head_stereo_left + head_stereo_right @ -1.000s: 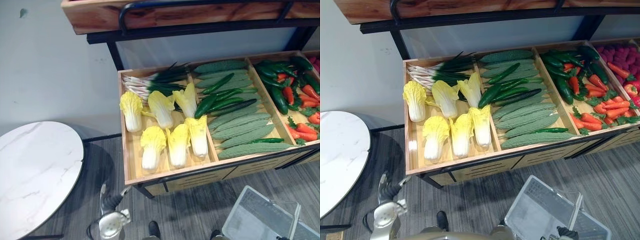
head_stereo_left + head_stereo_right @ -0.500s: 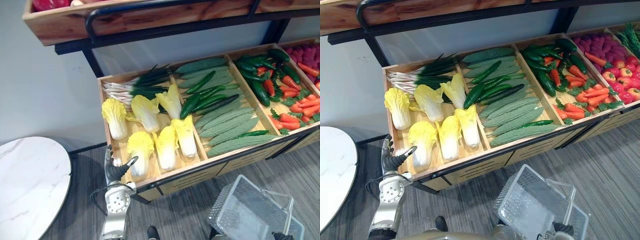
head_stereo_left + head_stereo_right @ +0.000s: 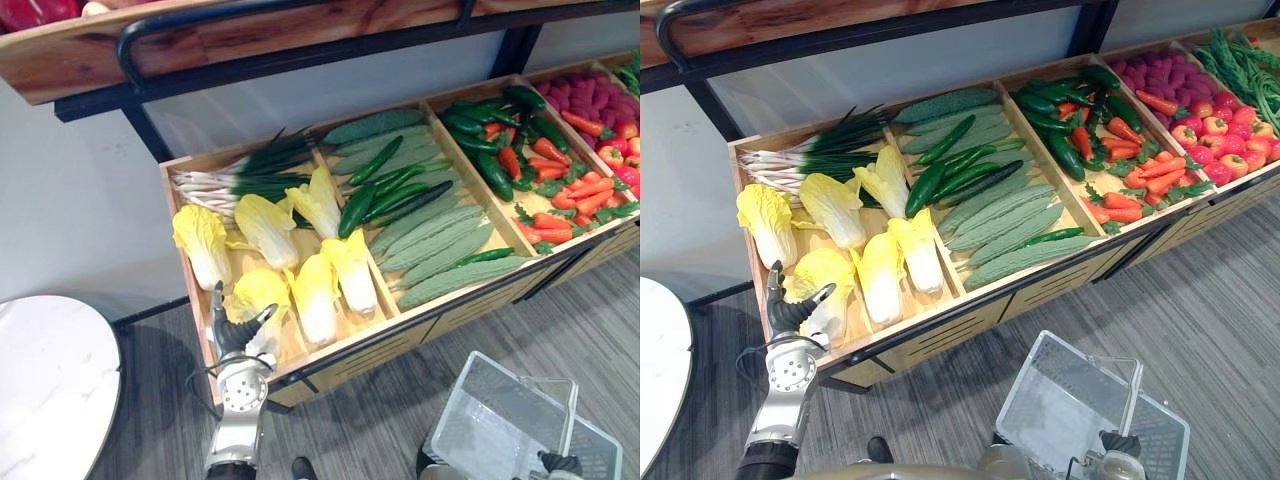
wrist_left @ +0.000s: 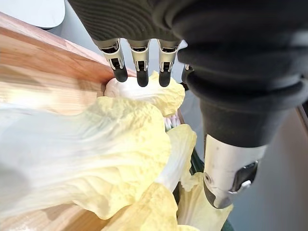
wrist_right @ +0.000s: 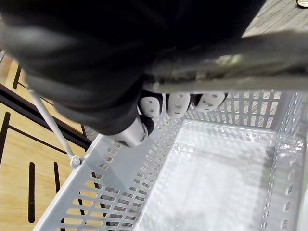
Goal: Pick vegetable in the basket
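Up from below the crate (image 3: pixel 950 335), my left hand (image 3: pixel 237 340) has reached its front-left corner, fingers (image 4: pixel 141 67) spread wide over the nearest cabbage (image 3: pixel 258 292). My right hand (image 5: pixel 178 103) is curled round the handle of the basket (image 5: pixel 86 202), in front of the crate.

Grey plank floor (image 3: pixel 1230 320); pale wall (image 3: pixel 60 190); round white marble table (image 3: pixel 45 390) at left; black-framed wooden produce stand (image 3: pixel 440 318).

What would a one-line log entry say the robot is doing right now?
left hand open above front-left cabbage | right hand shut on basket handle | basket empty | no vegetable picked yet
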Motion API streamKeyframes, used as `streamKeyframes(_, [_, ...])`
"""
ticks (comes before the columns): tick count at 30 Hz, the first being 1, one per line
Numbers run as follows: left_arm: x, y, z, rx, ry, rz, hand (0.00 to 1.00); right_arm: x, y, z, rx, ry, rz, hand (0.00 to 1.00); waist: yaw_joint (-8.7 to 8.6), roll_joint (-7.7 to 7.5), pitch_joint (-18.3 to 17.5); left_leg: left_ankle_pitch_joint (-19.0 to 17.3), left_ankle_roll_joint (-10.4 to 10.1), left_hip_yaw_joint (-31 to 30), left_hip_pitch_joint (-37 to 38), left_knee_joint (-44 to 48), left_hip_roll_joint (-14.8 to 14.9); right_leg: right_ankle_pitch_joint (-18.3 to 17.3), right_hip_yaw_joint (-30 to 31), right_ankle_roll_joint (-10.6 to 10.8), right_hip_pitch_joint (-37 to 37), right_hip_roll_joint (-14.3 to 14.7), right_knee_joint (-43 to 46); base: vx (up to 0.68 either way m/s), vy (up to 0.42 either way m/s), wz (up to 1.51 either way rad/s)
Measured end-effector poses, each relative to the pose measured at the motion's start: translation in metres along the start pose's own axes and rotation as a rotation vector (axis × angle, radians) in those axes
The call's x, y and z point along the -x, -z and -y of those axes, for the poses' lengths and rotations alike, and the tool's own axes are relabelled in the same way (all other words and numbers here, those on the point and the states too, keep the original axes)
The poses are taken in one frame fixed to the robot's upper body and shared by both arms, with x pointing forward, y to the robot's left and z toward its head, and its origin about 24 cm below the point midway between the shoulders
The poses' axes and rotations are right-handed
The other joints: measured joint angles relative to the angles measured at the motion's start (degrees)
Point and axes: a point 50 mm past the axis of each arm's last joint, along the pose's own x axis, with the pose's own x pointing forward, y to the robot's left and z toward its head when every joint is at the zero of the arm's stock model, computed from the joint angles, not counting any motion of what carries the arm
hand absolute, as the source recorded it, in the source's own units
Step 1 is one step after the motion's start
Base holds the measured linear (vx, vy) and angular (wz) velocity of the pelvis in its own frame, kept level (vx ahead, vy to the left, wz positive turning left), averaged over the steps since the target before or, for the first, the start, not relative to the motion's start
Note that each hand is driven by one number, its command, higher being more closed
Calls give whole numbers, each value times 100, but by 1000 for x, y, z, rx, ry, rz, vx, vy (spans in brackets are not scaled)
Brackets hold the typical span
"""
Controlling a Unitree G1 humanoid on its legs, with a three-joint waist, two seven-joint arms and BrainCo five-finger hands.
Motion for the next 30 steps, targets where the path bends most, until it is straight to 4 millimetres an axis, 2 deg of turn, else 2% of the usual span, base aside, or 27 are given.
streamKeyframes(4, [1,7,1,-60,8,-27,0,0,1,1,2,1,-2,100,-5,-3,1,0,-1,16,-16,0,-4,40,18,11,-14,2,-52,-5,-2,-4])
streamKeyframes(18, [3,9,-2,-170,-44,-3,0,2,2,-4,9,6,-2,100,-3,-16,-2,-5,-7,35,-14,0,-3,67,36,14,-2,7,-83,0,0,0])
streamKeyframes(30, [9,20,-2,-192,-35,-51,0,4,3,-12,17,-11,1,100,2,-83,-20,-5,-7,33,-1,-1,-6,117,25,9,71,12,-188,0,0,0])
